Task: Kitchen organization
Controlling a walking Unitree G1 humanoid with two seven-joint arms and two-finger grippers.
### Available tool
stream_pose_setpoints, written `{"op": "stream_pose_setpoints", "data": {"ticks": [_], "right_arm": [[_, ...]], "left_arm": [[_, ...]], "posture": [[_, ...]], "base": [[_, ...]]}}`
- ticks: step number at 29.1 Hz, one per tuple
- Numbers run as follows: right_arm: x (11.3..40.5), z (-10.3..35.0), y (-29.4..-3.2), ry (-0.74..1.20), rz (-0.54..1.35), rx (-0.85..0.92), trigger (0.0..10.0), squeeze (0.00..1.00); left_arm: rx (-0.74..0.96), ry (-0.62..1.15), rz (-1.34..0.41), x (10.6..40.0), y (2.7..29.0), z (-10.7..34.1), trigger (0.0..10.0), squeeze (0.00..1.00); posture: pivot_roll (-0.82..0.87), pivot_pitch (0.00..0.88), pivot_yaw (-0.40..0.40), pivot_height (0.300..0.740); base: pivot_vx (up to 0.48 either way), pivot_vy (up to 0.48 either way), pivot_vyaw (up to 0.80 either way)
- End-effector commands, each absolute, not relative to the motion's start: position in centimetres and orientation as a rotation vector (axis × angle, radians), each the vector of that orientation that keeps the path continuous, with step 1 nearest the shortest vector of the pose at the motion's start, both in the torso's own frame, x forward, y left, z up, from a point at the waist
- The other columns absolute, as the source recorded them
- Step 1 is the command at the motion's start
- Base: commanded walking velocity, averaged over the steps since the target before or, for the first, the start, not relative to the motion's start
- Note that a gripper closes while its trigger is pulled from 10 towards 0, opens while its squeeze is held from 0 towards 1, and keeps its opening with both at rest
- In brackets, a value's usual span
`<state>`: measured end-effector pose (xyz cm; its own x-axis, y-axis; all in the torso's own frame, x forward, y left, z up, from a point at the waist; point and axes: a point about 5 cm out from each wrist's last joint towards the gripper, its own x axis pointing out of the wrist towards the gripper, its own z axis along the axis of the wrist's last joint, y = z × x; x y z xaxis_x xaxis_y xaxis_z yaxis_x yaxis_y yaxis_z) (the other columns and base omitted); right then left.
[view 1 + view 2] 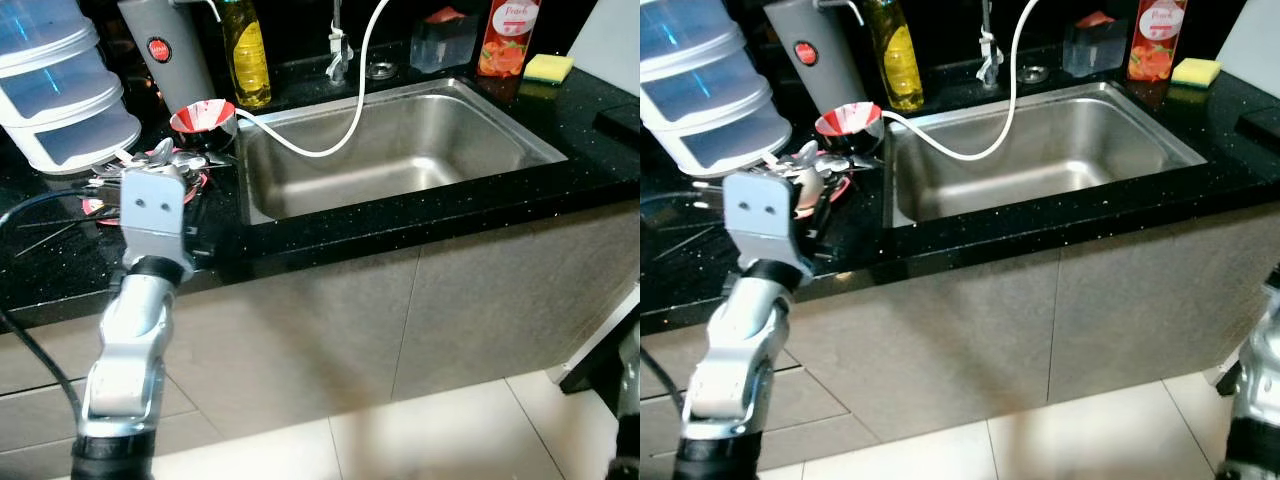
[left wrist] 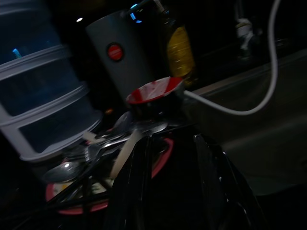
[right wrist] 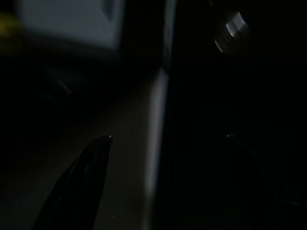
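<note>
Evidently the coming move turned on one relation: the heap of spoons (image 2: 103,143) lay ahead and to the left of my left claw (image 2: 175,143), just beyond its fingertips, on a red-rimmed plate (image 2: 160,160) on the black counter (image 1: 60,270) beside the sink (image 1: 400,150). My left claw's two black fingers (image 2: 129,187) stood apart, moderately wide, with nothing between them. The spoons' long axes ran roughly across my line of reach, the clearest one's handle pointing toward the sink, its bowl away from it; the exact lie of each piece could not be made out in the dim wrist view. A small red bowl (image 1: 203,118) stood behind the heap, nearer the sink's far corner, with a yellow bottle (image 1: 246,50) behind it. A stack of pale tubs (image 1: 60,90) stood on the side of the plate away from the sink. My right claw (image 3: 165,139), fingers spread and empty, hung low, well apart from the sink, so I judged the left arm much the nearer.
</note>
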<state>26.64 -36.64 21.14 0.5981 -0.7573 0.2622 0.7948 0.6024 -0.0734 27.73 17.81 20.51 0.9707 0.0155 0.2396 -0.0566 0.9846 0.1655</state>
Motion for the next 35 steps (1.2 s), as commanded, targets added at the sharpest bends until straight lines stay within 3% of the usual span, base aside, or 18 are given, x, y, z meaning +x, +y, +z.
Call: {"op": "stream_pose_setpoints", "data": {"ticks": [1, 3, 6, 8, 12, 14, 17, 25, 35], "right_arm": [[28.3, 23.9, -34.4, -0.326, -0.781, -0.162, 10.0, 0.0], [29.1, 25.4, -33.3, -0.385, -0.712, -0.149, 10.0, 0.0], [30.8, 29.1, -29.4, -0.521, -0.511, -0.083, 10.0, 0.0], [31.5, 29.4, -28.0, -0.508, -0.411, -0.017, 10.0, 0.0], [33.0, 27.5, -21.0, -0.416, -0.088, 0.038, 10.0, 0.0], [33.0, 27.5, -21.0, -0.416, -0.088, 0.038, 10.0, 0.0], [33.4, 25.4, -17.3, -0.351, -0.048, 0.096, 10.0, 0.0], [33.8, 27.1, -15.8, -0.42, -0.052, 0.139, 10.0, 0.0], [33.7, 29.4, -16.5, -0.535, -0.141, 0.088, 10.0, 0.0]], "left_arm": [[0.18, -0.238, 0.074, 27.7, 18.6, 20.9, 10.0, 0.0], [0.168, -0.247, 0.079, 27.7, 18.6, 21.2, 10.0, 0.0], [0.124, -0.314, 0.081, 27.5, 18.7, 22.7, 10.0, 0.0], [0.114, -0.35, 0.066, 27.4, 18.6, 23.5, 10.0, 0.0], [0.167, -0.429, 0.003, 27.5, 18.1, 25.2, 10.0, 0.0], [0.167, -0.429, 0.003, 27.5, 18.1, 25.2, 10.0, 0.0], [0.214, -0.402, -0.052, 27.8, 17.1, 24.5, 10.0, 0.0], [0.145, -0.443, -0.082, 28.4, 16.2, 26.0, 10.0, 0.0], [0.146, -0.505, -0.059, 28.3, 16.1, 27.0, 10.0, 0.0]], "posture": [[-0.01, 0.0, 0.097, 0.74], [0.0, 0.0, 0.093, 0.74], [0.01, 0.0, 0.084, 0.74], [0.01, 0.0, 0.083, 0.74], [0.02, 0.0, 0.077, 0.74], [0.02, 0.0, 0.077, 0.74], [0.01, 0.0, 0.083, 0.74], [0.02, 0.0, 0.082, 0.74], [0.04, 0.0, 0.075, 0.74]], "base": [[0.0, 0.0, 0.0], [0.0, 0.0, 0.0], [0.0, 0.0, 0.0], [0.0, 0.0, 0.0], [0.0, 0.0, 0.0], [0.0, 0.0, 0.0], [0.0, 0.0, 0.0], [0.0, 0.0, 0.0], [0.0, 0.0, 0.0]]}}
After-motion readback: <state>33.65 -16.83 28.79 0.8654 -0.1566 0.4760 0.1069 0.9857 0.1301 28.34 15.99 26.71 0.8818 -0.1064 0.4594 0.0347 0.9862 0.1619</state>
